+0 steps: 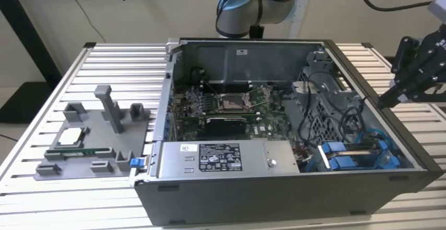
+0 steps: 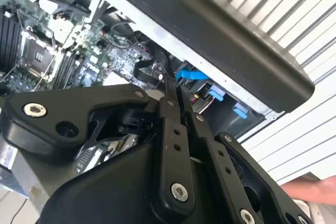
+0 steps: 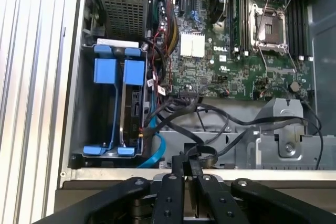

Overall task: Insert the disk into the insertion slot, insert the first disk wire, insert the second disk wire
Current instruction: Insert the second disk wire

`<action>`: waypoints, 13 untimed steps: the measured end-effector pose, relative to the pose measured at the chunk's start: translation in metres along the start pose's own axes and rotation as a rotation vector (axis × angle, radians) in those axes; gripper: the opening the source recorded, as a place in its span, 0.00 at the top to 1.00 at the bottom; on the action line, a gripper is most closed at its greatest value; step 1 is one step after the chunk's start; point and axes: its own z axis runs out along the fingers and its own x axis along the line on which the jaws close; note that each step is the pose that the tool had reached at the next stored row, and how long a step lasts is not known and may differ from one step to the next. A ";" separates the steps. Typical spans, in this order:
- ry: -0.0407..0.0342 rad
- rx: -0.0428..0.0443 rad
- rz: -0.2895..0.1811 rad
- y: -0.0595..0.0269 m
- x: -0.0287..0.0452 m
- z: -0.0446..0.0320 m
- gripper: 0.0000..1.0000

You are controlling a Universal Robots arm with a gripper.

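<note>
The hand point(image 1: 385, 103) hangs tilted over the case's point(image 1: 279, 204) rim on the exterior view's right, fingers pressed together. The disk point(image 3: 105, 72) sits in its bay, with open room above.

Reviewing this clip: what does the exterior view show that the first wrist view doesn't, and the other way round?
Exterior view: the grey fixture tray holding loose parts on the slatted table at the exterior view's left, and the arm's blue-capped joint behind the case.
First wrist view: a white square patch on the motherboard, and a black wire loop just past the tips of the tool, whose fingers are close together.
Both: the open case, the motherboard, the blue drive carriers in their bay, and the tool by the case wall.
</note>
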 end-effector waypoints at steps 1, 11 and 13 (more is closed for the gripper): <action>-0.0022 0.0000 0.000 0.0028 -0.0002 -0.0005 1.00; -0.0057 0.0014 -0.001 0.0377 0.0009 0.0053 1.00; -0.0058 0.0014 -0.001 0.0415 0.0042 0.0052 1.00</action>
